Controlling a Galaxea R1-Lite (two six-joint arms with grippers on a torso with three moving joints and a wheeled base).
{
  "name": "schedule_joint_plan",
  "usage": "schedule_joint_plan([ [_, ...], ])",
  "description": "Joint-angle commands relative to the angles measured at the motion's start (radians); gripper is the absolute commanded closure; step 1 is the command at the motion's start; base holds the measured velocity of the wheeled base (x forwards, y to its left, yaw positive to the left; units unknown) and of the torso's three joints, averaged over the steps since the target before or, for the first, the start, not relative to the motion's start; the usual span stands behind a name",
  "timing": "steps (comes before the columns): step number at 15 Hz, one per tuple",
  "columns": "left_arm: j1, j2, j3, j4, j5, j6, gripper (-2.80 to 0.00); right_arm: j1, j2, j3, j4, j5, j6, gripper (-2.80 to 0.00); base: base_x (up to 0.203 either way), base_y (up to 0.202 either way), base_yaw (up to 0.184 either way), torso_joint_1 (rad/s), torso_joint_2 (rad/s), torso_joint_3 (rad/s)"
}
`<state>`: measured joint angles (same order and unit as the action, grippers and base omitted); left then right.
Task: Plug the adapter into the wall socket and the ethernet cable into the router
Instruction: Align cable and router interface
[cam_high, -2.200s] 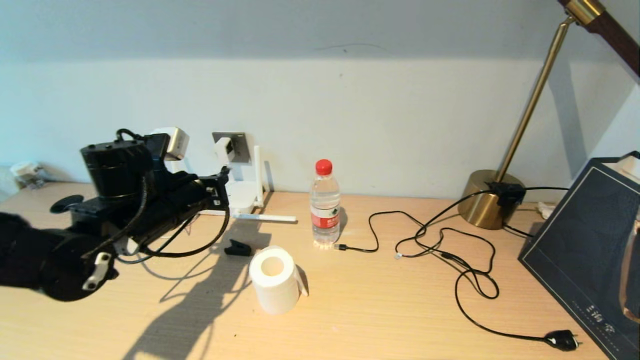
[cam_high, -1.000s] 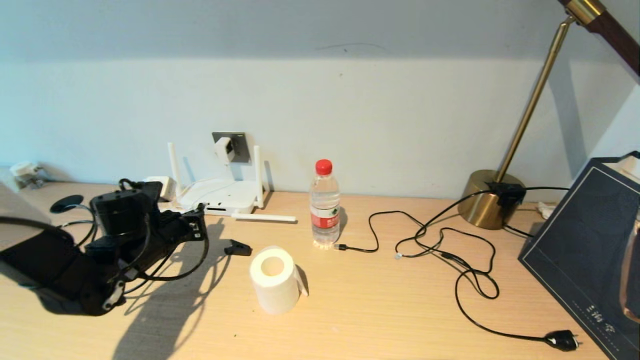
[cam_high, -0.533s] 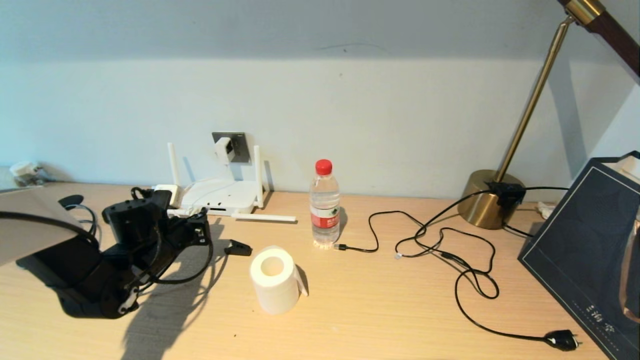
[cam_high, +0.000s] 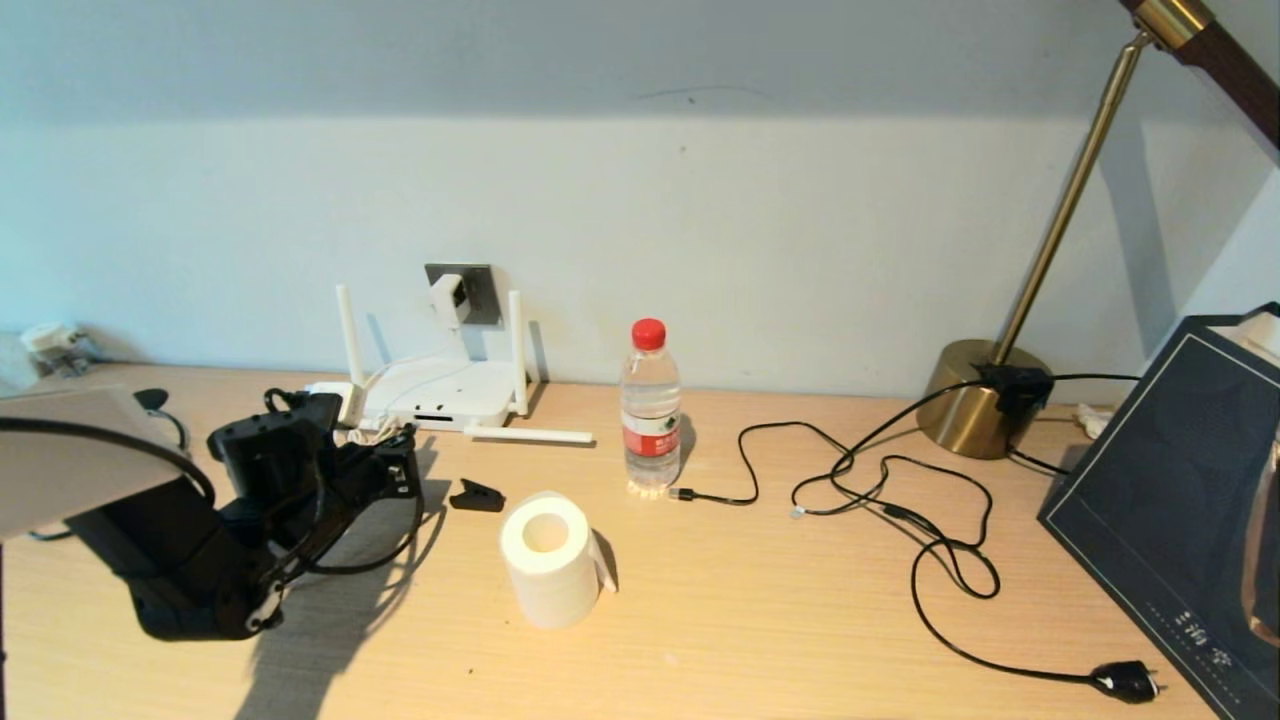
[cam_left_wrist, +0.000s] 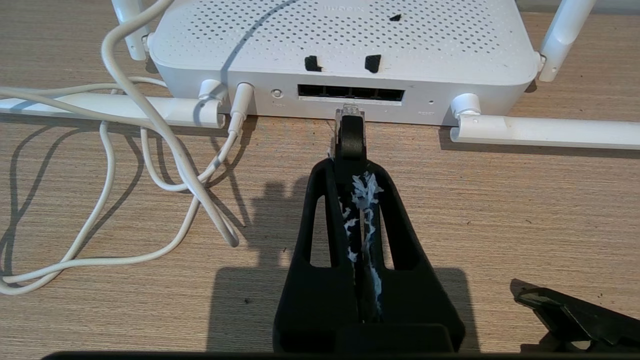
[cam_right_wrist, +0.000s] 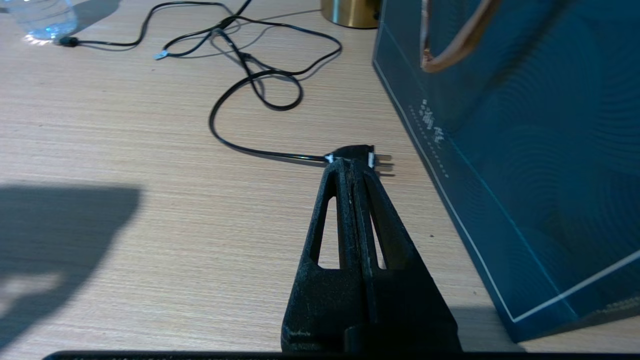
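Observation:
The white router (cam_high: 440, 385) sits by the wall under the grey wall socket (cam_high: 480, 285). The white adapter (cam_high: 448, 298) is in the socket, and its thin white cord (cam_left_wrist: 150, 165) runs down to the router (cam_left_wrist: 340, 35). My left gripper (cam_left_wrist: 350, 162) is low over the table in front of the router, shut on the black boot of the ethernet cable (cam_left_wrist: 351, 140). The clear connector (cam_left_wrist: 348, 111) sticks out ahead of the jaws, just short of the row of dark ports (cam_left_wrist: 350, 93). My right gripper (cam_right_wrist: 352, 167) hangs shut and empty at the far right.
A toilet roll (cam_high: 548, 560), a small black clip (cam_high: 475, 495) and a water bottle (cam_high: 650, 415) stand right of the left gripper (cam_high: 398, 452). Two router antennas (cam_left_wrist: 545, 134) lie flat on the table. A thin black cord with a plug (cam_right_wrist: 360, 152), a brass lamp base (cam_high: 985, 400) and a dark bag (cam_high: 1180, 480) fill the right side.
My left arm has dropped from beside the wall socket to the table in front of the router. It then edged toward the ports, still holding the cable. The right arm has not moved.

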<state>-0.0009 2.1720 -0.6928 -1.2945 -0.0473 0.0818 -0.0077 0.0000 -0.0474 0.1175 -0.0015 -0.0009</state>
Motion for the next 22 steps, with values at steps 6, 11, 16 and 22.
schedule_joint_plan([
  [6, 0.002, -0.020, 0.010, -0.006, -0.028, -0.036, 0.00, 0.000, 0.002, 0.000, 0.001, 0.000, -0.001, 0.00, 0.000, 0.000, 0.000, 0.000, 0.00, 0.000],
  [11, 0.002, -0.004, 0.007, -0.005, -0.028, -0.036, 0.00, 0.000, 0.002, 0.000, 0.001, 0.000, -0.001, 0.00, 0.000, 0.000, 0.000, 0.000, 0.00, 0.000],
  [16, 0.001, 0.017, 0.000, -0.005, -0.028, -0.036, 0.00, 0.000, 0.002, 0.000, 0.001, 0.000, -0.001, 0.00, 0.000, 0.000, 0.000, 0.000, 0.00, 0.000],
  [22, 0.001, 0.057, -0.037, -0.003, -0.028, -0.034, 0.00, 0.000, 0.002, 0.000, 0.001, 0.000, -0.001, 0.00, 0.000, 0.000, 0.000, 0.000, 0.00, 0.000],
])
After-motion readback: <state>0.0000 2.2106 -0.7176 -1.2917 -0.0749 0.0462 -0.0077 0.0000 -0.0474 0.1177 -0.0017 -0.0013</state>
